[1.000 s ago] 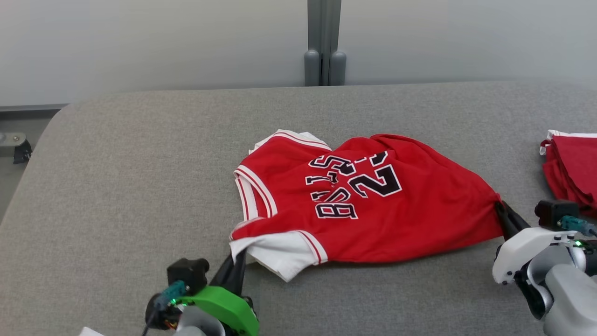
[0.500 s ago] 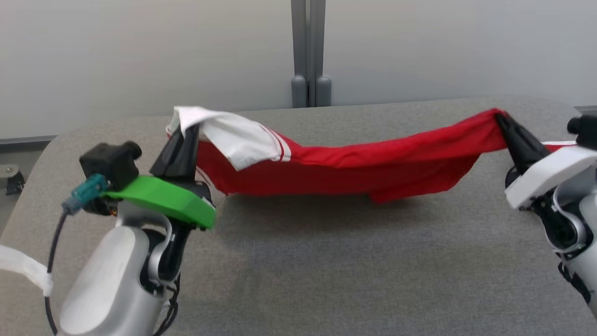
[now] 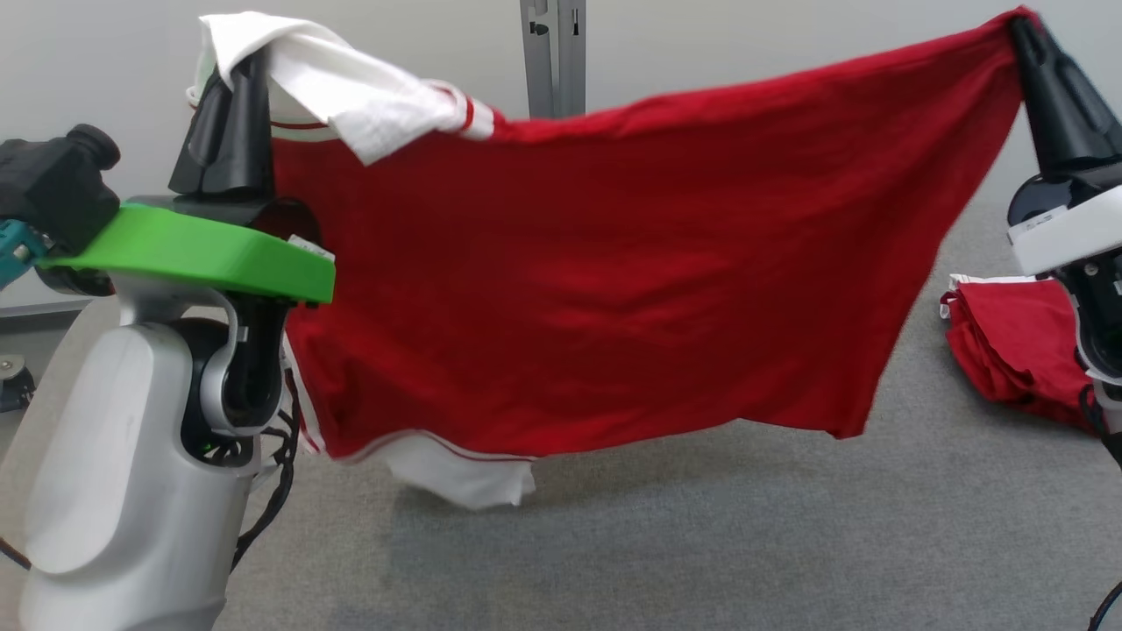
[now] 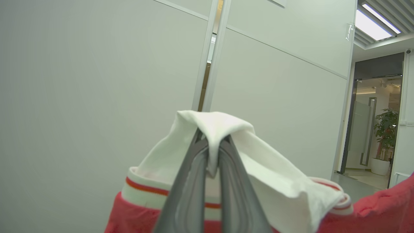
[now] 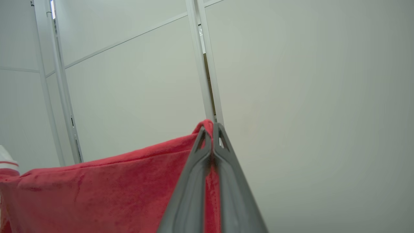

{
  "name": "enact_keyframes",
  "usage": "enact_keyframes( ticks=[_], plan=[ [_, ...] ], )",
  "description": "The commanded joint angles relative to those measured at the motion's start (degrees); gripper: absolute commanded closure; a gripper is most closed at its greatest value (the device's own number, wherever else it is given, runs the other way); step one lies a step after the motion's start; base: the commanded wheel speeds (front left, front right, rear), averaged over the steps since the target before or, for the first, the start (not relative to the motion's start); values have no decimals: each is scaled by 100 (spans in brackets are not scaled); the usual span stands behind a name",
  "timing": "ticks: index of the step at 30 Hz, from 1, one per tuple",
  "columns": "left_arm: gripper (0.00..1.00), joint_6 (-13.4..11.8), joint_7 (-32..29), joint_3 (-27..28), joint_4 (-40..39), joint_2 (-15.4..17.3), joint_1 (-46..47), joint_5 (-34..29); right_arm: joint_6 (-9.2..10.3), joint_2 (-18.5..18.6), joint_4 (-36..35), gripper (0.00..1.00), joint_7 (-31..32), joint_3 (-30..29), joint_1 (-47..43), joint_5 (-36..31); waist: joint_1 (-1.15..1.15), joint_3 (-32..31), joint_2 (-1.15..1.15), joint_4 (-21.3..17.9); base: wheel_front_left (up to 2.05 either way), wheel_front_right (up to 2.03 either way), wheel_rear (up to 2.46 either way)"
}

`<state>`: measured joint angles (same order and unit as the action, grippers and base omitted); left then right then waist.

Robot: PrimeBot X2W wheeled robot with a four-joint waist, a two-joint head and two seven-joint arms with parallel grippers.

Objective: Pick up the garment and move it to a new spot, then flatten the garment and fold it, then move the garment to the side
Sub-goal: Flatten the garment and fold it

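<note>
Grey fabric-covered surface (image 3: 666,543), rounded at its far left corner, extending across the head view to the pale wall behind. Directly on it, at the far right, lies a crumpled pile of red cloth (image 3: 1008,350) with white trim along its upper left edge.

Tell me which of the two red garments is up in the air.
The red jersey with white trim, hanging between the left gripper and right gripper. The other red garment lies bunched on the table.

No legible text, number or sign on the garment (image 3: 614,289) or elsewhere
</note>
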<state>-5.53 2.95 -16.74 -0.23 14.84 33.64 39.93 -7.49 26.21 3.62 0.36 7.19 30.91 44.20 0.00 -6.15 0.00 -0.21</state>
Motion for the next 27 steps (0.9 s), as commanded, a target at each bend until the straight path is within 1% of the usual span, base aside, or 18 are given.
enact_keyframes(
  ticks=[1,4,9,11,15,18,20,22,24,25,27],
  plan=[
    [100,-64,-47,53,-67,46,88,26,0,-75,-93,100,52,-165,10,-186,0,-13,0,-8,0,0,0],
    [100,-136,-199,67,-144,114,-11,76,0,-292,-176,100,244,-555,-148,-555,0,-25,0,-15,0,0,0],
    [100,-236,-421,88,-290,159,-167,188,0,-880,-393,100,664,-1321,-269,-1196,0,-4,0,-13,0,0,0],
    [100,-271,-498,95,-338,157,-167,217,0,-1104,-527,100,876,-1459,-277,-1388,0,47,0,-26,0,0,0],
    [100,-314,-736,41,-345,161,8,297,0,-1380,-740,100,1213,-1632,-105,-1762,0,230,0,-59,0,0,0],
    [100,-341,-939,52,-197,94,264,436,0,-1465,-757,100,1395,-1638,139,-1926,0,481,0,-92,0,0,0],
    [100,-343,-1038,104,99,15,470,563,0,-1466,-590,100,1450,-1593,332,-2010,0,688,0,-125,0,0,0],
    [100,-323,-1122,97,384,48,900,497,0,-1388,-411,100,1465,-1467,697,-2068,0,1047,0,-180,0,0,0],
    [100,-275,-1177,61,768,69,1381,397,0,-1340,-82,100,1397,-1377,1166,-2035,0,1428,0,-247,0,0,0],
    [100,-256,-1197,54,997,40,1664,387,0,-1271,162,100,1345,-1305,1466,-2055,0,1651,0,-292,0,0,0],
    [100,-267,-1219,47,1429,34,2293,269,0,-988,646,100,1125,-1015,2125,-2288,0,2119,0,-382,0,0,0]
  ],
)
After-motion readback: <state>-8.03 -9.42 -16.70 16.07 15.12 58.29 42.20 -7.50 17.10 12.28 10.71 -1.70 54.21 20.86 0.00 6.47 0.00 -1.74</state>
